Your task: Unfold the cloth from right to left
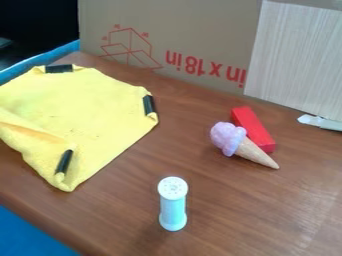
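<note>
Camera view: brown wood table (220, 200) takes up most of it, w/ its edge running down toward the lower L. Cardboard (194, 30) stands at the back, w/ a red box drawing and upside-down red print. Yellow cloth (93, 110), the task's thing, lies at L on the table, mostly spread flat, part of it past the view's L edge. Its lower L part is rumpled, w/ a raised fold; a corner pts toward the near side. Pale ribbed panel (297, 55) stands at upper R, overlapping the cardboard. Blue surface (27, 232) shows below the table edge, lower L.

Ice-cream cone (227, 137), lilac scoop on a tan cone, lies R of ctr., tip toward lower R. White-capped shaker (174, 205), pale turquoise body, perforated top, is upright near bottom ctr., well apart from the cloth. Red block (252, 127) lies just behind the cone; can't tell if they touch. Flat whitish piece (320, 121) is at the R edge, by the panel's foot. Smallest: three black strips (149, 105) on the cloth, i.e. one at the far edge, one near the R corner, one by the near corner.

Gripper: can't tell how far open, or what, if anything, it has hold of.
</note>
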{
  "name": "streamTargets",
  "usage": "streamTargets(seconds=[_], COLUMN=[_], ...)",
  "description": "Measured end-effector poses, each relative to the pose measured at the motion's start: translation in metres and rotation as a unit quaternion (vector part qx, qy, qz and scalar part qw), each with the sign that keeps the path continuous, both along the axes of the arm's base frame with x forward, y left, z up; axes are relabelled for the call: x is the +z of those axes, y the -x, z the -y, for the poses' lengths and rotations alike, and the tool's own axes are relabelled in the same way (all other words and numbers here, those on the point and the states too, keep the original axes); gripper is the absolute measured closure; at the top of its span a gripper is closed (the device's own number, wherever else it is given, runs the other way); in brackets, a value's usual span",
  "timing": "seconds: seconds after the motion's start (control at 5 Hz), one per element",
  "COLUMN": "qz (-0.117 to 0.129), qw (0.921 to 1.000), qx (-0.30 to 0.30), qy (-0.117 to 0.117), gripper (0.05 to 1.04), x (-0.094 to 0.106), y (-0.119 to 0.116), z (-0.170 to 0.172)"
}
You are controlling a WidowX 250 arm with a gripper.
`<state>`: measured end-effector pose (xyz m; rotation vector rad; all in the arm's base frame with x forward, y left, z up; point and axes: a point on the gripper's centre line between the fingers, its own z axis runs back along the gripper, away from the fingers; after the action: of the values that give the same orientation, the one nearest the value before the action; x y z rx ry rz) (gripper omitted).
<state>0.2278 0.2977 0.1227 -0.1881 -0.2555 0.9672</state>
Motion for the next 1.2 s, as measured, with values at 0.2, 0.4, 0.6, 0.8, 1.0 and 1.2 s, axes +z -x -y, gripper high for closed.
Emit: streamTargets(seconds=[0.2, 0.4, 0.6, 0.8, 1.0, 1.2], qz=[-0.030, -0.058, -0.077, -0.095, -0.102, -0.104], qw=[0.9985, 0.9949, 0.9926, 0.9897, 0.9864, 0.9857], qx=[-0.041, -0.070, -0.084, -0.096, -0.102, -0.089], qy=[-0.021, -0.043, -0.044, -0.048, -0.078, -0.099], gripper=[1.031, 1.031, 1.031, 1.009, 0.873, 0.621], x=[0.002, 0.001, 0.004, 0.003, 0.003, -0.003], y=[0.004, 0.011, 0.015, 0.019, 0.021, 0.023], z=[-0.012, -0.019, -0.023, -0.030, -0.040, -0.047])
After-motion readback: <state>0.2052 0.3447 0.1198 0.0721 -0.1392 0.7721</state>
